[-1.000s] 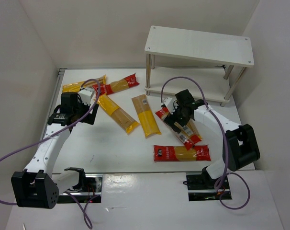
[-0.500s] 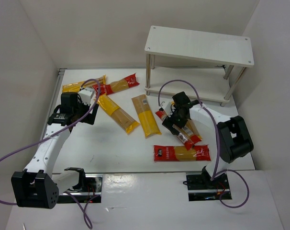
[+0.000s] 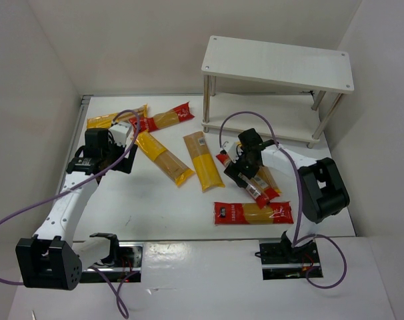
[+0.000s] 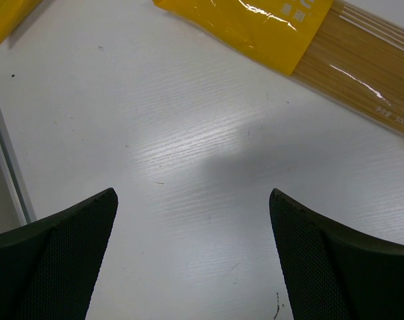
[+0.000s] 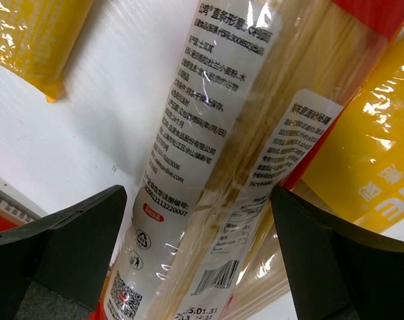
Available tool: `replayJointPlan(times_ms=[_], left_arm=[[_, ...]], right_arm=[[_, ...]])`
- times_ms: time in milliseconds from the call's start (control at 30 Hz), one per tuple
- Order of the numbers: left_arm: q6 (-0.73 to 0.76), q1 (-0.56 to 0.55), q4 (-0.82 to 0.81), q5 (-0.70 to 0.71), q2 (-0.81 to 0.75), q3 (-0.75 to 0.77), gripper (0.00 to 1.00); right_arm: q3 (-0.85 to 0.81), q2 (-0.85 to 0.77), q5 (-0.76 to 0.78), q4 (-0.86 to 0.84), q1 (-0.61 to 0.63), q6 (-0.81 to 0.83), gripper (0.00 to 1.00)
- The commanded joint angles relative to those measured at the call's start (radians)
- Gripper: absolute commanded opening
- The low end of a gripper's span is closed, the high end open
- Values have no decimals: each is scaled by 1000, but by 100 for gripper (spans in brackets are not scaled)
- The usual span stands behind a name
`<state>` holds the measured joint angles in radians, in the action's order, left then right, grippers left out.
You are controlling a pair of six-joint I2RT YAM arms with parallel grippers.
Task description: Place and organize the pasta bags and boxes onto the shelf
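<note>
Packets of spaghetti [image 3: 203, 161] are scattered flat on the white table [image 3: 149, 207], to the left and in front of the shelf [image 3: 277, 64]. The right gripper [image 5: 201, 227] is placed just above a red packet [image 5: 215, 127], which touches a yellow packet [image 5: 382, 160] beside it. Its jaws are spread wide, one on each side of the red packet, and nothing is gripped. The left gripper [image 4: 192, 227] is held wide open above bare table, near a second yellow packet [image 4: 269, 23].
</note>
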<state>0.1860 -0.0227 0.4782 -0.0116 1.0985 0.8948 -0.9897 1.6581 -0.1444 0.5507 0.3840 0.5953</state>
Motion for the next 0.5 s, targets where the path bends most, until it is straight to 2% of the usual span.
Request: replayJointPlan(times_ms=[0,67,200,233,267,333,467], left_arm=[[15,4,-16,5,4,-2,100],[15,4,-16,5,4,-2,100],[15,4,-16,5,4,-2,100],[15,4,-16,5,4,-2,100],[15,4,-16,5,4,-2,100],[15,4,-16,5,4,-2,100],[15,4,-16,5,4,-2,100]], right_arm=[[36,72,-11,-32,-2,-17,97],[36,81,-11,-32,-2,-17,96],[36,91,-11,-23,-2,-28,86],[26,91,-11,-11,-2,-28,74],[26,101,-11,-11,-2,-28,57],[16,112,14,3,27,-54,0],[-53,54,-55,86,84,-51,0]])
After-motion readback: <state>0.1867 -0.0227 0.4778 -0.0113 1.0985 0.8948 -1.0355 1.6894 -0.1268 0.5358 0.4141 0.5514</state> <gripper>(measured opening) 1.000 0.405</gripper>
